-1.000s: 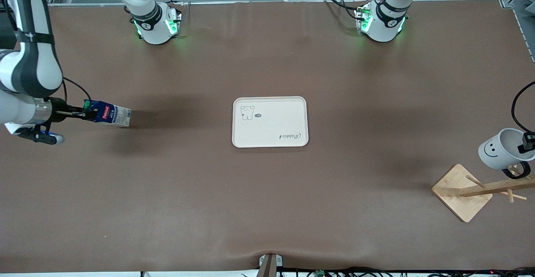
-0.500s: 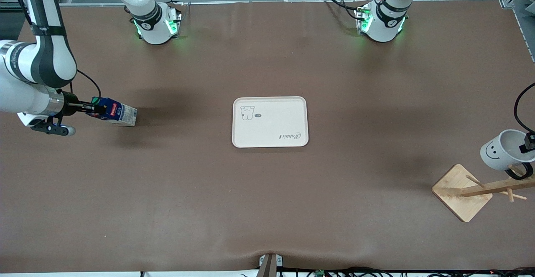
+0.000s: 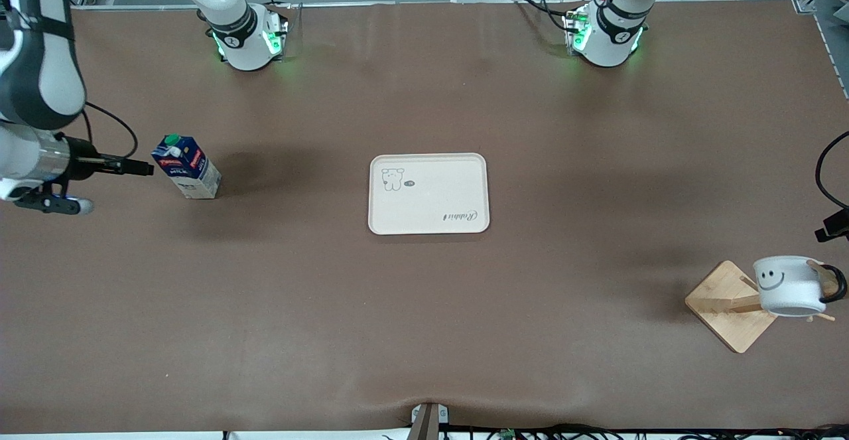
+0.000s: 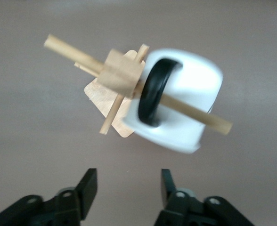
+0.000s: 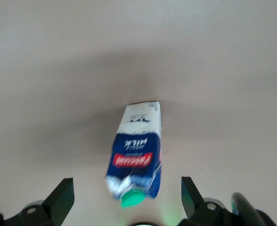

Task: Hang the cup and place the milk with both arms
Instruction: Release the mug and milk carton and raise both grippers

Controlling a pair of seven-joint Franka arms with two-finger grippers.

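The milk (image 3: 186, 164), a dark-blue carton with a green cap, stands on its base on the table toward the right arm's end. My right gripper (image 3: 142, 168) is open beside the carton's top, a short gap away. In the right wrist view the milk (image 5: 138, 155) lies between the spread fingers (image 5: 63, 193), touching neither. The cup (image 3: 789, 285), white with a smiley face, hangs by its black handle on a peg of the wooden rack (image 3: 719, 300). My left gripper (image 3: 837, 226) is above it, open and empty. The left wrist view shows the cup (image 4: 190, 99) on the peg, clear of my left gripper (image 4: 129, 181).
A pale tray (image 3: 428, 161) with a bear drawing lies mid-table, between the milk and the rack. The rack stands nearer to the front camera than the tray, close to the table's edge at the left arm's end. Both arm bases stand along the table's back edge.
The right gripper opened and drew back; the tilted milk now stands upright by itself. The left gripper opened, and the cup dropped onto the rack's peg.
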